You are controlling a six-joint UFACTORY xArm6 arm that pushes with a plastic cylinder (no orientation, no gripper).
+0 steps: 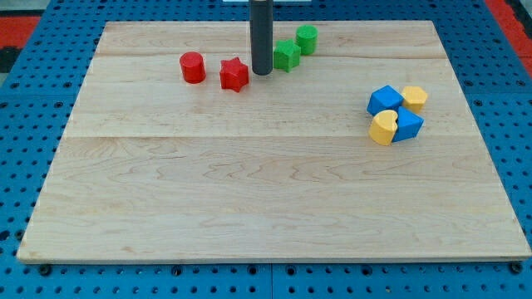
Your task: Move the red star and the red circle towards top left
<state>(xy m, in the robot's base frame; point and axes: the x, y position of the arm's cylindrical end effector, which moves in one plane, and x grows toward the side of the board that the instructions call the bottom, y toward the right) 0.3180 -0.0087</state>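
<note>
The red star (234, 74) lies on the wooden board (266, 191) near the view's top, left of centre. The red circle (193, 67) stands just to its left, a small gap apart. My tip (263, 72) is the lower end of the dark rod, just right of the red star, between it and the green star (288, 56). It looks close to the red star but I cannot tell if it touches.
A green circle (307, 38) sits at the view's top, right of the green star. At the view's right is a tight cluster: a blue cube (385, 100), a yellow block (414, 97), a yellow heart (383, 127) and a blue block (408, 125).
</note>
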